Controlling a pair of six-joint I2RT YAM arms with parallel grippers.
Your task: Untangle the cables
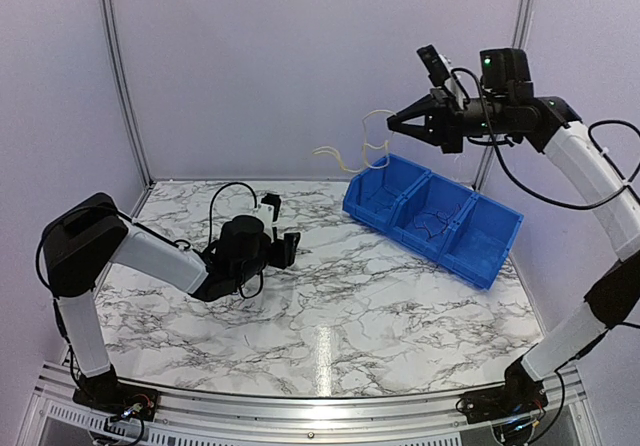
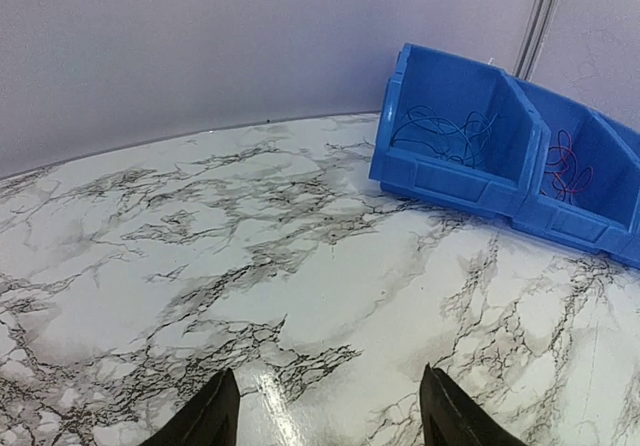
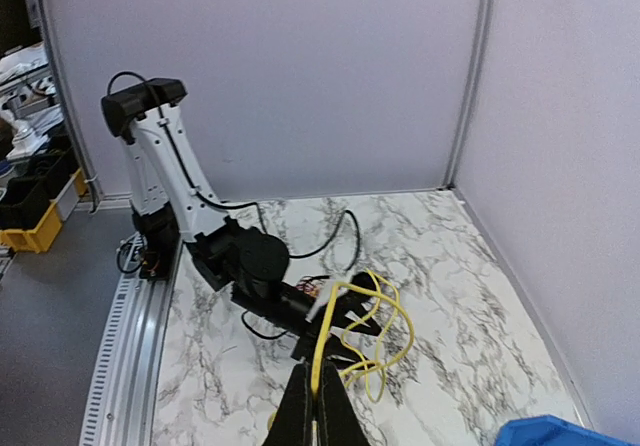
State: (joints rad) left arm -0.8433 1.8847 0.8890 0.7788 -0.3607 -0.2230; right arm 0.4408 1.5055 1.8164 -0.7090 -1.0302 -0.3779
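Observation:
My right gripper is raised high above the left end of the blue bin and is shut on a yellow cable, which dangles in loose loops to its left. In the right wrist view the shut gripper pinches the yellow cable, whose loops hang over the table. A blue cable lies bunched in the bin's left compartment. A red cable lies in the middle one. My left gripper is low over the table's left middle, open, with nothing between its fingers.
The three-compartment bin stands slanted at the back right of the marble table. Pale walls close in the back and both sides. My left arm stretches across the table below the hanging loops.

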